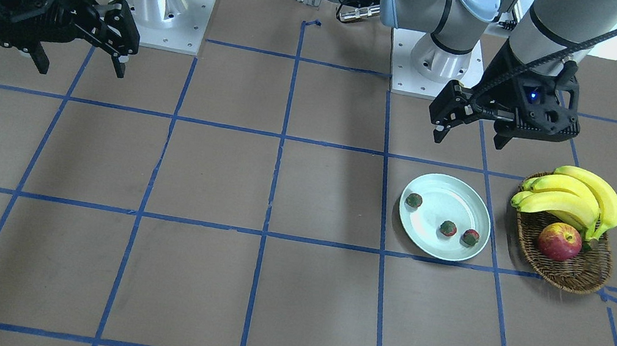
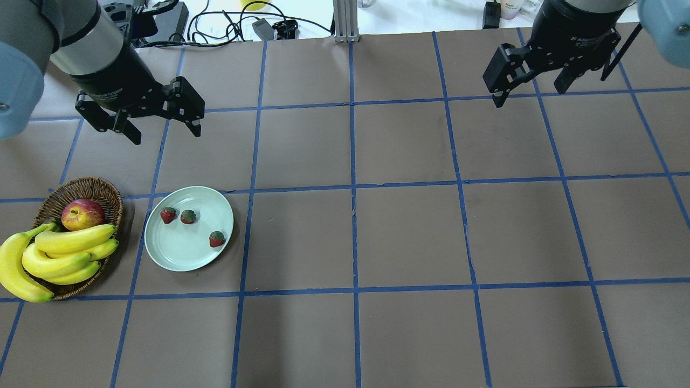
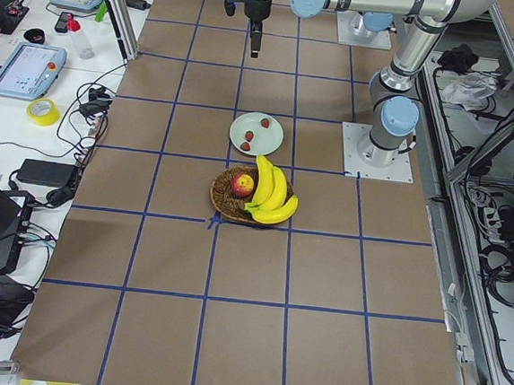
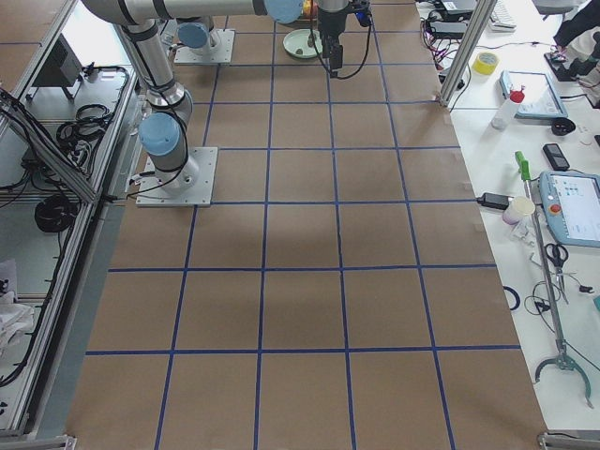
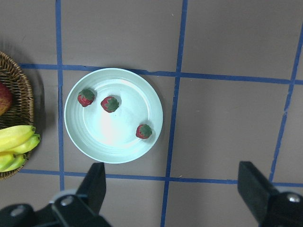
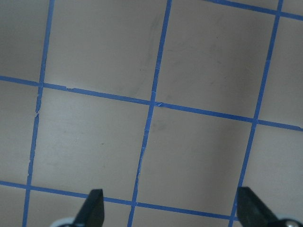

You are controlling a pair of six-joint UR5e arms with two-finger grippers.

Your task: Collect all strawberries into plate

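Three strawberries [image 2: 168, 215] [image 2: 188, 216] [image 2: 216, 238] lie inside the pale mint-green plate [image 2: 183, 252] at the table's left. They also show in the front view [image 1: 414, 200] [image 1: 448, 228] [image 1: 470, 237] and in the left wrist view [image 5: 86, 97] [image 5: 110, 104] [image 5: 144, 131]. My left gripper [image 2: 164, 132] is open and empty, raised above the table just beyond the plate [image 5: 113, 146]. My right gripper [image 2: 531, 92] is open and empty, high over the far right of the table, with only bare table under it in the right wrist view [image 6: 171, 208].
A brown wicker basket [image 2: 99, 188] stands left of the plate and holds a red-yellow apple [image 2: 82, 214] and a bunch of bananas [image 2: 59, 253]. The brown table top [image 2: 409, 231] is marked with a blue tape grid. Cables and devices lie beyond the far edge.
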